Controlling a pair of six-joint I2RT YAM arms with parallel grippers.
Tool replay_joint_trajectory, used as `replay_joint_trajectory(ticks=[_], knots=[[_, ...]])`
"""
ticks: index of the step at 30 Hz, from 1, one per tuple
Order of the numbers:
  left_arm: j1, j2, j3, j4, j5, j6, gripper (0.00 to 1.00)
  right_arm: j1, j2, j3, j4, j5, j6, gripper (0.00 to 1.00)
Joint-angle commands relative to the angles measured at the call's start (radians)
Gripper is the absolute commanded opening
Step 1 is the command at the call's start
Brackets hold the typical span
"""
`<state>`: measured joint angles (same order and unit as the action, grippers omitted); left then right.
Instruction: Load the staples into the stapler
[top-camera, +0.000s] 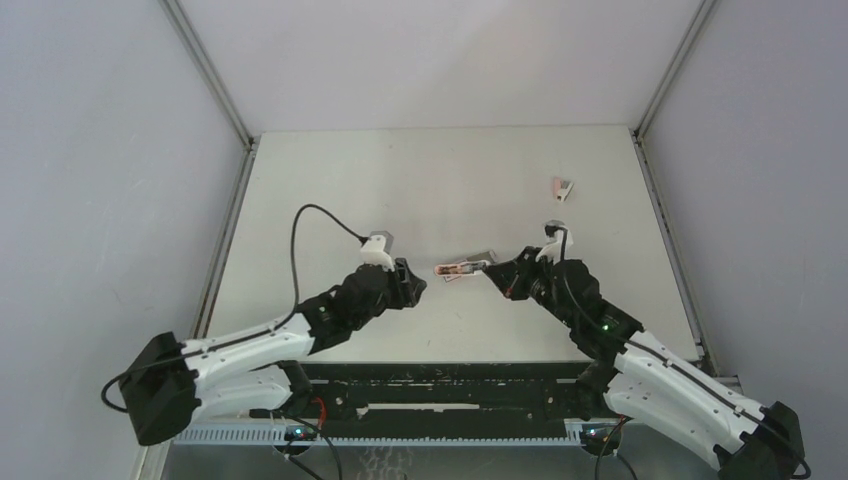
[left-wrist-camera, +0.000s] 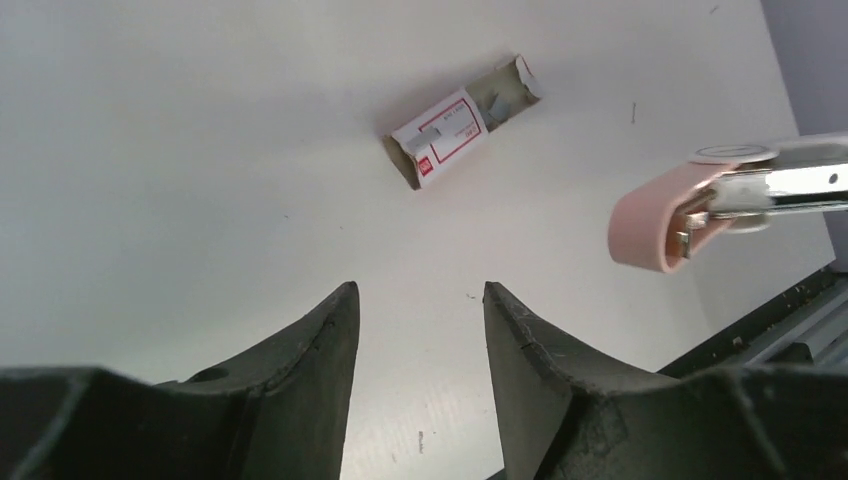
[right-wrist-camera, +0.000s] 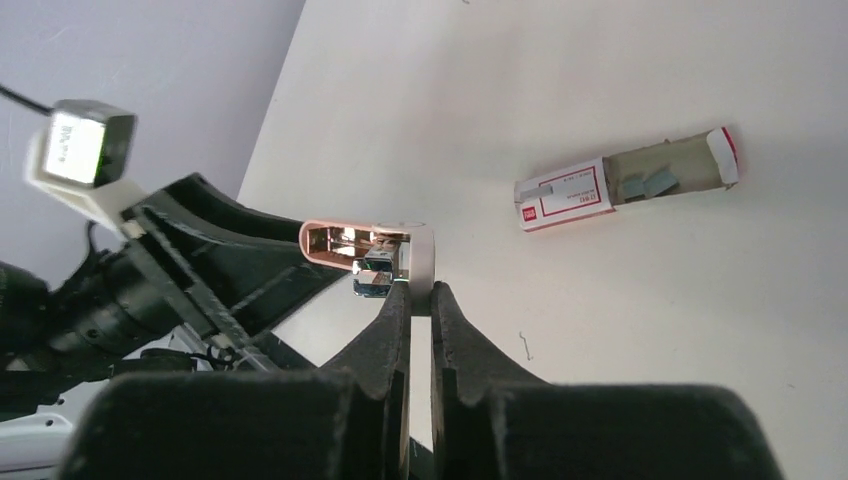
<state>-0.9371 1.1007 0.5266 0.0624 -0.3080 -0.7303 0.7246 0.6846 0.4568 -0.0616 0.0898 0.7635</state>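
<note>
Found right end effector (right-wrist-camera: 418, 292) pinched together on one end of the pink mini stapler (right-wrist-camera: 365, 245), held off the desk (top-camera: 330, 190) with its chrome inner parts facing the left arm. Found left end effector (left-wrist-camera: 420, 300) spread apart, gripping nothing, hovering near that stapler but not touching it. Spotted staples (right-wrist-camera: 640, 185) as loose grey strips inside the slid-open tray of the staple box (right-wrist-camera: 565, 192), flat on the desk just beyond the stapler, touched by neither arm. Logged a 2nd pink mini stapler (top-camera: 562, 187) well apart at far right, unused. Judged step as: stapler presented, apparently opened, staples not yet picked. Judged next move as the right arm's: lower the stapler to the desk in front of the box; after that, reach over to the tray, line fingers across 1 strip, pinch it without snapping it, then carry it level to the stapler's channel. Flagged risks: thin strip sitting low in the tray, hard to get under; possible box slide on contact.
</note>
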Motion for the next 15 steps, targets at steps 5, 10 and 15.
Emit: replay_joint_trajectory(ticks=[5,10,15], knots=[[0.101,-0.313,-0.131,0.061,0.033,0.099,0.60,-0.060,0.114,-0.050,0.159,-0.150,0.064,0.00],[0.158,-0.367,-0.139,0.021,0.125,0.093,0.65,-0.062,0.217,-0.092,0.257,-0.222,0.105,0.00],[0.165,-0.361,-0.129,0.027,0.165,0.092,0.66,-0.060,0.359,-0.131,0.351,-0.279,0.126,0.00]])
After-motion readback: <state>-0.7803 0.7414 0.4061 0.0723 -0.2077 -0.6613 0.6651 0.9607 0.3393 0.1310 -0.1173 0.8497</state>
